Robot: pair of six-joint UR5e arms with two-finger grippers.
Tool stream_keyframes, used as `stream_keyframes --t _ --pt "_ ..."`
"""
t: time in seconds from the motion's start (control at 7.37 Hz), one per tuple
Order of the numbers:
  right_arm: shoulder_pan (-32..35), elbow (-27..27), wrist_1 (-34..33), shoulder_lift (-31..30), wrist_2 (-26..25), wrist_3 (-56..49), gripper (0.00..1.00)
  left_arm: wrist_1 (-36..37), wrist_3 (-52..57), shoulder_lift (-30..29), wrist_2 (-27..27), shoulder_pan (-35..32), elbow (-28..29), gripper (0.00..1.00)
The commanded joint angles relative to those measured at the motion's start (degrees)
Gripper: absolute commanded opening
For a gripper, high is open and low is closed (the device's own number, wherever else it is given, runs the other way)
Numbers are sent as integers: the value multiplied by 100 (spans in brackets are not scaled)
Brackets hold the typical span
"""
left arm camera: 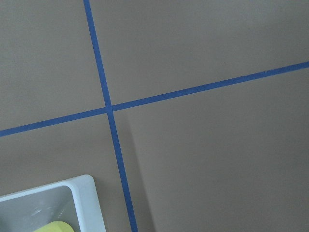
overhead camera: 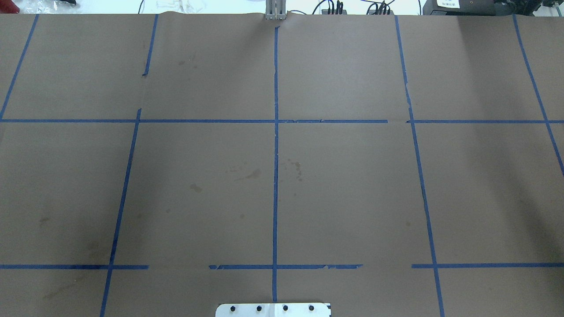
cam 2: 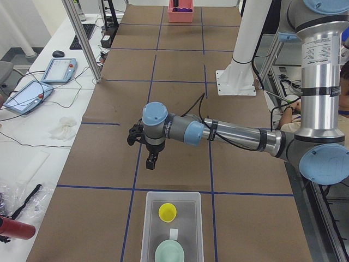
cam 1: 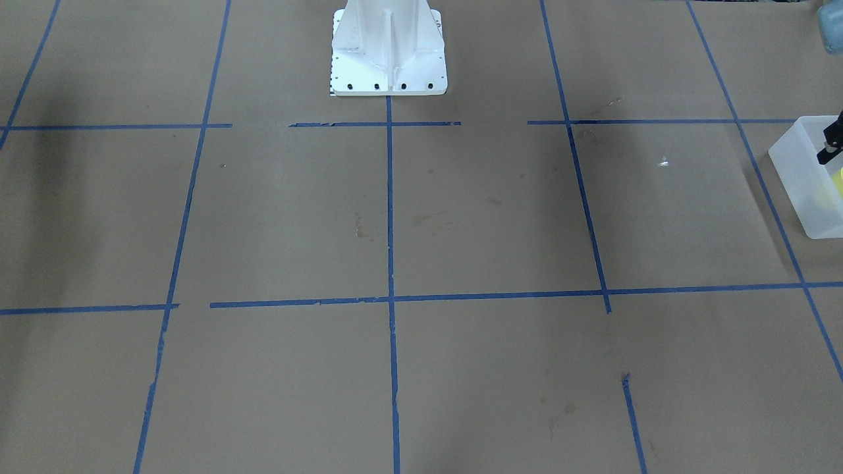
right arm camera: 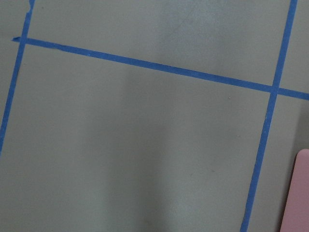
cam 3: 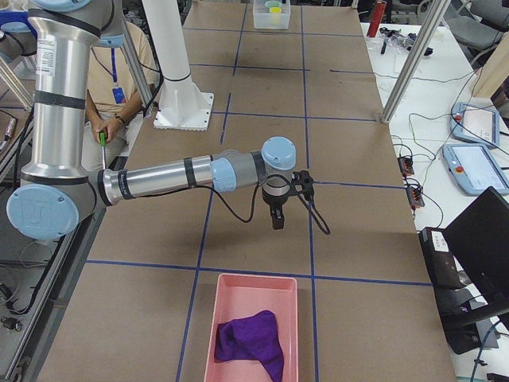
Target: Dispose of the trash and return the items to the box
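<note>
The frosted white box (cam 2: 188, 203) sits at the table's left end. In it stand the yellow cup (cam 2: 167, 212) and the mint-green bowl (cam 2: 169, 252), in line along its length. My left gripper (cam 2: 152, 162) hangs in the air just beyond the box's far end and holds nothing that I can see. Only a black part of it (cam 1: 828, 151) shows over the box (cam 1: 800, 178) in the front view. I cannot tell if it is open or shut. My right gripper (cam 3: 277, 220) hangs above bare paper short of the pink bin (cam 3: 238, 280). I cannot tell its state either.
The pink bin holds a crumpled purple cloth (cam 3: 250, 338). The box's corner (left arm camera: 86, 200) and the cup's rim (left arm camera: 54, 227) show in the left wrist view. The pink bin's edge (right arm camera: 298, 193) shows in the right wrist view. The white robot base (cam 1: 388, 49) stands mid-table.
</note>
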Motion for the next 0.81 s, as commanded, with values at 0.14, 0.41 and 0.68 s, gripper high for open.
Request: stream_keyframes --t 0.14,0.41,0.68 --pt "15 -4 -62 2 -44 -86 100 2 0 14 -13 2 20 100" --pt "51 5 -53 81 -35 -78 100 2 0 40 -22 -15 -84 100" --pt "86 -39 -53 55 -44 -78 100 -50 -18 5 -14 -6 -49 100"
